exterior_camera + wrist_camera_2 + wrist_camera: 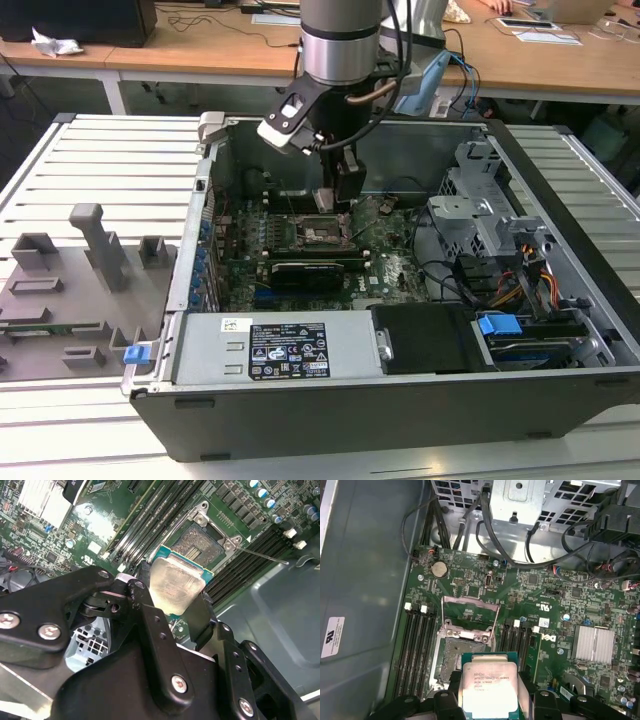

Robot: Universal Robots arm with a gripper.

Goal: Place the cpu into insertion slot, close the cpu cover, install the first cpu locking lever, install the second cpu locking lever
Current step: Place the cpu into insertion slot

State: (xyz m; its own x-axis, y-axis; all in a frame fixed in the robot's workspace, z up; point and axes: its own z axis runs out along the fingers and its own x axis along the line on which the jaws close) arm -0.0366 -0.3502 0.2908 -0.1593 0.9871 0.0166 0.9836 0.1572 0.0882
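While hanging inside the open computer case [420, 420], pinching the cpu [487, 685] by two opposite edges in the gripper [492, 702], silvery lid turned away from the green motherboard [555, 615]. Holding it just beside the insertion slot [462, 652], overlapping that slot's near rim in the first wrist view, not yet seated in it. Leaving the slot's contact field bare. Showing the cpu cover [470, 611] swung up on the side of the slot opposite the cpu, and black memory slots [417, 645] flanking the slot on both sides.
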